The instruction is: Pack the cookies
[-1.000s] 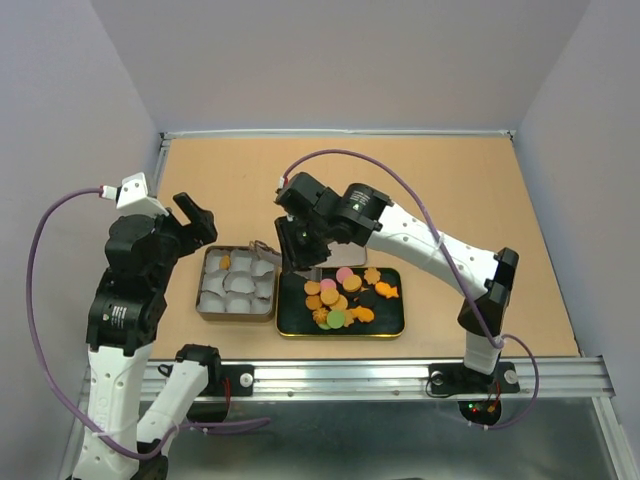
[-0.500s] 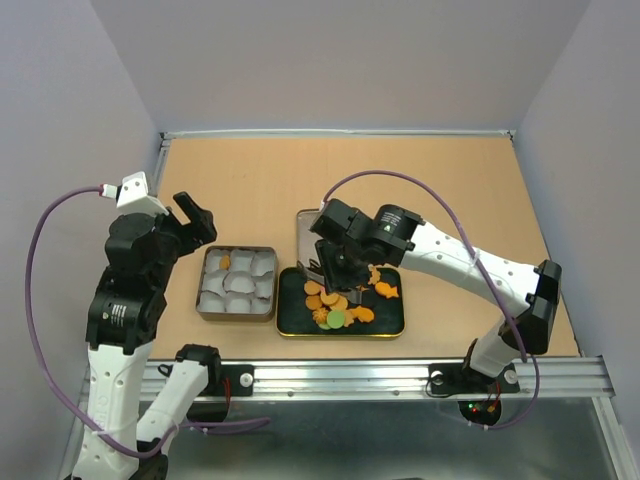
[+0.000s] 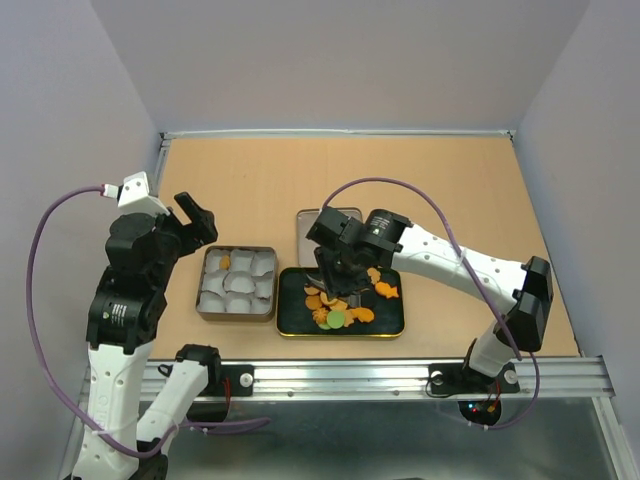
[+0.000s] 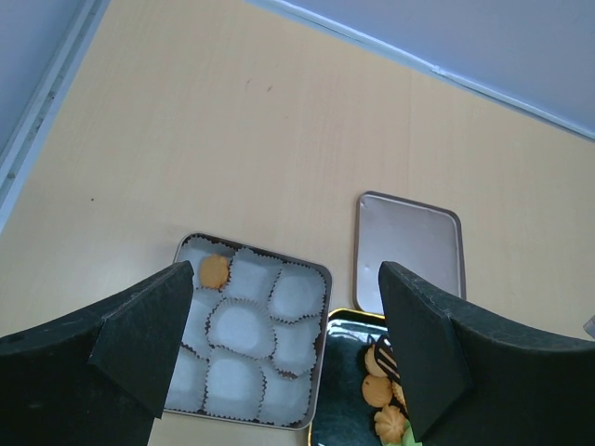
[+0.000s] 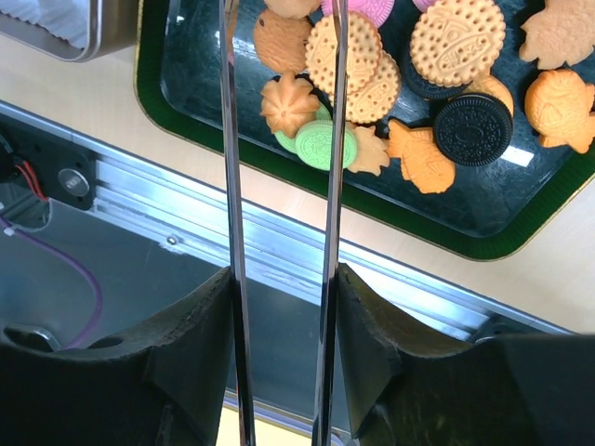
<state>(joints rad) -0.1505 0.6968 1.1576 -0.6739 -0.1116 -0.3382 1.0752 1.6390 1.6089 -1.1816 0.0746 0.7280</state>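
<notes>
Two arms flank the surface (image 3: pixel 450 190) in the top view; the left gripper (image 3: pixel 195 222) hangs wide open and empty, up and to the left of the tin (image 3: pixel 236 316); the right gripper (image 3: pixel 335 285) sits low over the cookies (image 3: pixel 340 312) piled in the dark tray (image 3: pixel 390 316); a lid (image 3: pixel 318 222) lies just behind the tray. The left wrist view shows one orange cookie (image 4: pixel 215 270) in the tin's back-left paper cup (image 4: pixel 244 327). The right wrist view shows the right gripper's thin blades (image 5: pixel 230 139) partly apart over the cookies, with nothing clamped between them.
</notes>
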